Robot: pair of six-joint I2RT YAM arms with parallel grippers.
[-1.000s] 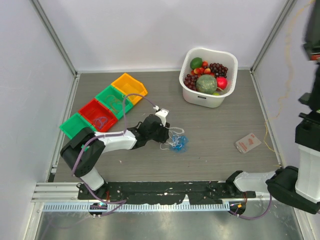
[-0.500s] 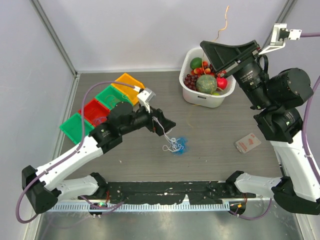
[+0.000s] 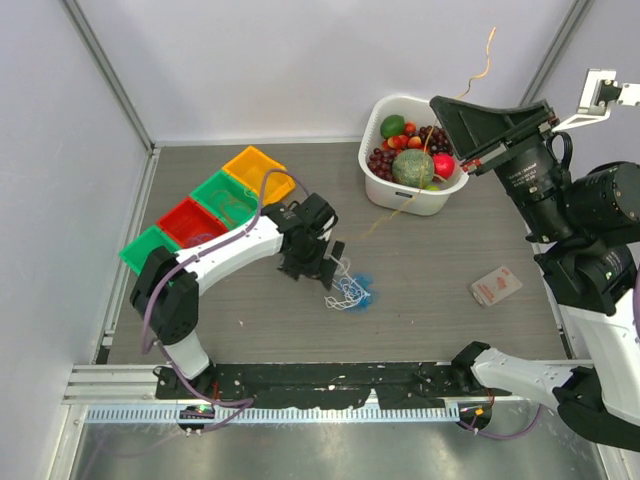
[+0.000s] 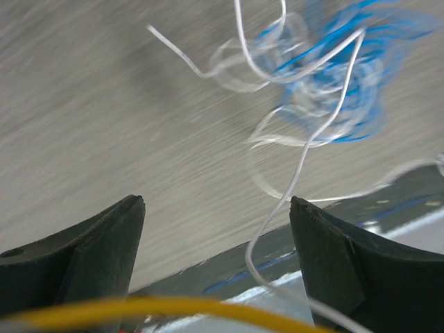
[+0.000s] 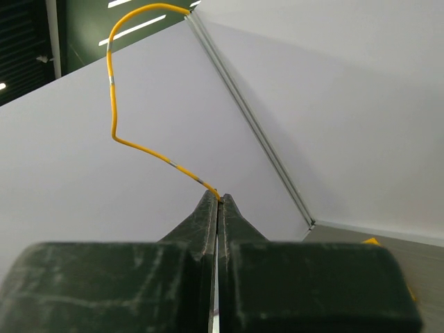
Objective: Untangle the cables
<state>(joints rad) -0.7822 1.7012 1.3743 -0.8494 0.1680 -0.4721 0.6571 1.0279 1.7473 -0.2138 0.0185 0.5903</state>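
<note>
Now: right jaws pinch yellow cable (image 5: 110,97), slanting upward; left jaws agape beside bunch (image 3: 350,290).

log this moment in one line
left gripper: open, next to blue-white cable bunch | right gripper: shut on yellow cable, held high | untangling: not done

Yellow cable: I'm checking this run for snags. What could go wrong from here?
The right pincer is shut on only the thin yellow cable, held high; it might slip out. Its slack hangs by the fruit basket and could catch there. A white strand crosses the open left pincer, so closing may grab it by accident.
</note>
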